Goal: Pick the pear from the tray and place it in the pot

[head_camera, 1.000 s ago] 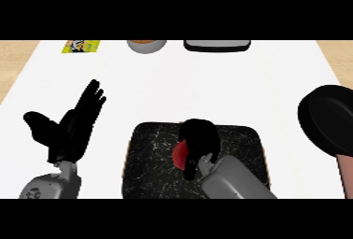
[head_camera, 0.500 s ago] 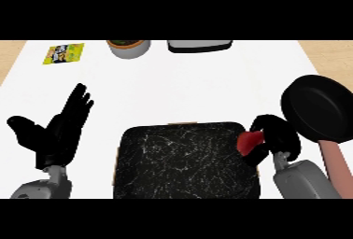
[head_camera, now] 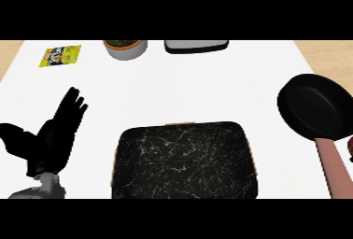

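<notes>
The black marbled tray (head_camera: 185,161) lies at the front middle of the white counter, and nothing rests on it. The pot (head_camera: 318,108) is a black round pan at the right, its pinkish handle (head_camera: 333,163) pointing toward me. Beside that handle, at the view's right edge, a small dark red sliver (head_camera: 349,149) shows. It may be the pear in my right hand, but too little of it is visible to tell. My left hand (head_camera: 52,137) rests open left of the tray, fingers pointing up.
Along the counter's far edge lie a yellow packet (head_camera: 60,55), a white bowl with greens (head_camera: 124,48) and a grey lidded container (head_camera: 196,45). Wooden floor shows past the counter's far corners.
My right hand carried the red pear off the tray to the right, past the pan's handle, and has almost left the view. The left hand stays open.
</notes>
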{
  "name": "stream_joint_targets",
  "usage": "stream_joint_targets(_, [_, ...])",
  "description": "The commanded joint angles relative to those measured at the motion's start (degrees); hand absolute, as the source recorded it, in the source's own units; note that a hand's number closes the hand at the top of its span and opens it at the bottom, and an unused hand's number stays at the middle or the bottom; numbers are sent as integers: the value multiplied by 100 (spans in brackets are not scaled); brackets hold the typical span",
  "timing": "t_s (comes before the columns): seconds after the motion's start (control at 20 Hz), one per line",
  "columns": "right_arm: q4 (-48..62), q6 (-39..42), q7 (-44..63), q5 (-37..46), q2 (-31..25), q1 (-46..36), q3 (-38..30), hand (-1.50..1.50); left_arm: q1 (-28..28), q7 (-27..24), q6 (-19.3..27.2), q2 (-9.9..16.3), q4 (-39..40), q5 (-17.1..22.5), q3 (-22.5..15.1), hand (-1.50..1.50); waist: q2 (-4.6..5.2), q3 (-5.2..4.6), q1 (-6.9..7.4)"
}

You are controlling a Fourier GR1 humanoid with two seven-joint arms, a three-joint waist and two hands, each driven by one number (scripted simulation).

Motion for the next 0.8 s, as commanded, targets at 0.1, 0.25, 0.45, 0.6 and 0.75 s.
stream_joint_targets(0.1, [-1416, 50, -616, -874, -579, 1181, -1734, 150, -19, 35, -36, 13, -99, -137, -151, 0, 24, -3, 156])
stream_joint_targets(0.25, [-2149, 300, -722, -1122, -760, 1345, -2409, 150, 5, -78, 45, -191, -16, -107, -202, 0, 31, -8, 218])
stream_joint_targets(0.45, [-2540, 785, -1026, -2005, -946, 1167, -3492, 150, -385, 132, -207, -41, 229, 164, -38, 0, 64, -7, 276])
stream_joint_targets(0.6, [-2499, 1052, -631, -2461, -1010, 670, -3800, 150, -119, -79, -362, 4, 53, 116, -120, 0, 100, -3, 535])
stream_joint_targets(0.75, [-2260, 1314, -659, -2418, -1096, 377, -3940, 150, -306, -168, -277, -162, 296, -43, -219, 0, 123, 2, 592])
